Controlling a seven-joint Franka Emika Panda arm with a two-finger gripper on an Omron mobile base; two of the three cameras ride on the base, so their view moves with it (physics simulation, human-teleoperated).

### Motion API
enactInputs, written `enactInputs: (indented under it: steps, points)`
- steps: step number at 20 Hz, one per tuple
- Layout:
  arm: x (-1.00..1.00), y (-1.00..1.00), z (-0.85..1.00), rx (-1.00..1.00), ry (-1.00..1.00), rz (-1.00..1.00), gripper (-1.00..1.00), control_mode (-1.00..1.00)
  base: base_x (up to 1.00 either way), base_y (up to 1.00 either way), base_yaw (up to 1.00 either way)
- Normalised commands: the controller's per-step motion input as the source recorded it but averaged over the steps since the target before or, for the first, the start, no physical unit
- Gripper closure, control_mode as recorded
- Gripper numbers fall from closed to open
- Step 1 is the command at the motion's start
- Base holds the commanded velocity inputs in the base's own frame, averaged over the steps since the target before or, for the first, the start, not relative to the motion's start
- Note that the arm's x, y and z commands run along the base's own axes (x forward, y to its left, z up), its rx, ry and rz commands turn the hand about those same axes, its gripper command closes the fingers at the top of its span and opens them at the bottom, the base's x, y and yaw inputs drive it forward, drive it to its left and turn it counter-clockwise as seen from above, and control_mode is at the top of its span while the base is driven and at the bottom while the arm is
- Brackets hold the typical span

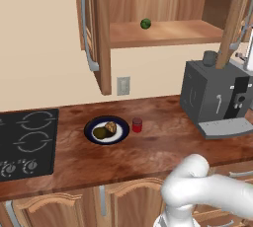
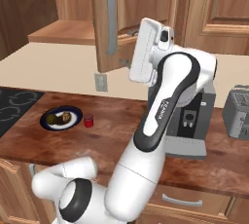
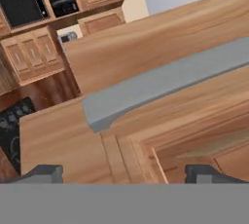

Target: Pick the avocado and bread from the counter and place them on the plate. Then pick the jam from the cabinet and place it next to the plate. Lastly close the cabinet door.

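Hand [image 3: 124, 173] wide open and empty, close against the light-brown panelled cabinet door [image 3: 73, 140] just below its curved silver handle [image 3: 160, 84]; dark olive avocado [image 1: 100, 132] and tan bread [image 1: 111, 127] on the blue-rimmed plate [image 1: 90, 128], red jam jar [image 1: 137, 125] just beside that plate on the reddish-brown wood bench [image 1: 148, 149].

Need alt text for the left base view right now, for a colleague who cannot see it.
On the counter, the plate holds the avocado and bread, with the jam beside it. Above, the cabinet door stands open.
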Motion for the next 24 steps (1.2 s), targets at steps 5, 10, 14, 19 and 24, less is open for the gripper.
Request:
enactInputs:
  steps: [5,10,14,19,24]
  points:
    - [0.0,0.96,0.29,-0.02,0.0,-0.3,-1.0,-1.0,0.0,0.0,0.0]
    - [0.12,0.92,0.09,-0.05,0.01,-0.42,-1.0,-1.0,0.0,0.0,0.0]
    - [0.34,0.76,0.0,-0.06,0.03,-0.49,-1.0,-1.0,0.0,0.0,0.0]
    - [0.69,0.56,0.0,-0.05,0.07,-0.45,-1.0,-1.0,0.0,0.0,0.0]
    - [0.98,0.32,0.0,-0.03,0.13,-0.38,-1.0,-1.0,0.0,0.0,0.0]
